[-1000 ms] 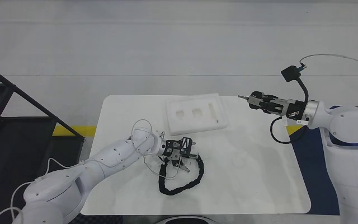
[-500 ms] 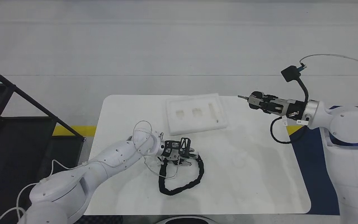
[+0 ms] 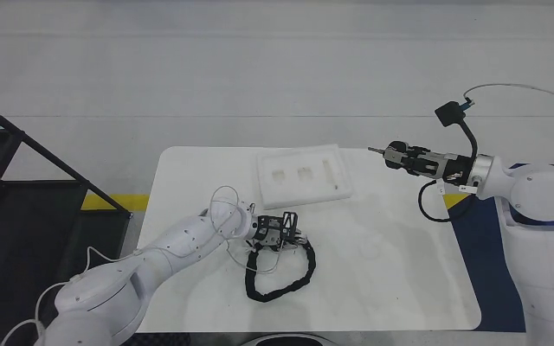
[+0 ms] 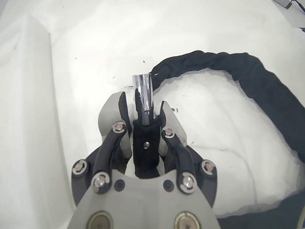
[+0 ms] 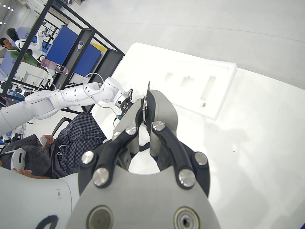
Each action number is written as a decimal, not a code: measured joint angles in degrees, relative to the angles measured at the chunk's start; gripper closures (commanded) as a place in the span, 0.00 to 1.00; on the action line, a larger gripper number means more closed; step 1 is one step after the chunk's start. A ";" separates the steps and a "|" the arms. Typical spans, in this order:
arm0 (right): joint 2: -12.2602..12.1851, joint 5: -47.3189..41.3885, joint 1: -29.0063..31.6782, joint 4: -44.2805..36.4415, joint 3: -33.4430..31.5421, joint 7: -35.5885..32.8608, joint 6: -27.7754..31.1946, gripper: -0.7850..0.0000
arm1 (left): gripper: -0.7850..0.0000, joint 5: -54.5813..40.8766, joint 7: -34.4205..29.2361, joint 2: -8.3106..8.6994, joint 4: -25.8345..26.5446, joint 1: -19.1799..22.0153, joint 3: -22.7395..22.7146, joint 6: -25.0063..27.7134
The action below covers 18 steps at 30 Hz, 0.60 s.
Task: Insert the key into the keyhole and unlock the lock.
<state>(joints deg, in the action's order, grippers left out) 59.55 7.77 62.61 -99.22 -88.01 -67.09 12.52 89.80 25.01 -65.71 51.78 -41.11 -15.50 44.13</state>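
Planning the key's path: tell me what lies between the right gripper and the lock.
In the top view, a corner of the white foam tray juts between the right gripper and the lock; the rest is bare table.

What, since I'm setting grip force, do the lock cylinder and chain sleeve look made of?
The lock cylinder: likely chromed metal, mirror-bright with sharp reflections. The chain sleeve: black woven fabric, matte, with visible weave and wrinkles; its core is hidden.
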 measured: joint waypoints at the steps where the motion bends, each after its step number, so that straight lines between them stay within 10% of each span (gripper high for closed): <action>1: 0.00 0.00 0.00 0.00 0.00 0.00 0.00 1.00 | 1.00 0.01 -0.27 -0.12 -0.19 0.02 -0.17 0.18; 18: 0.00 0.00 0.00 0.00 0.00 0.00 0.00 1.00 | 1.00 -1.92 6.32 2.61 4.79 0.77 -7.57 3.92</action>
<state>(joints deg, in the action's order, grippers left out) 59.55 7.77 62.61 -99.22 -88.01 -67.09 12.52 87.88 31.33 -63.11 56.56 -40.34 -23.07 48.05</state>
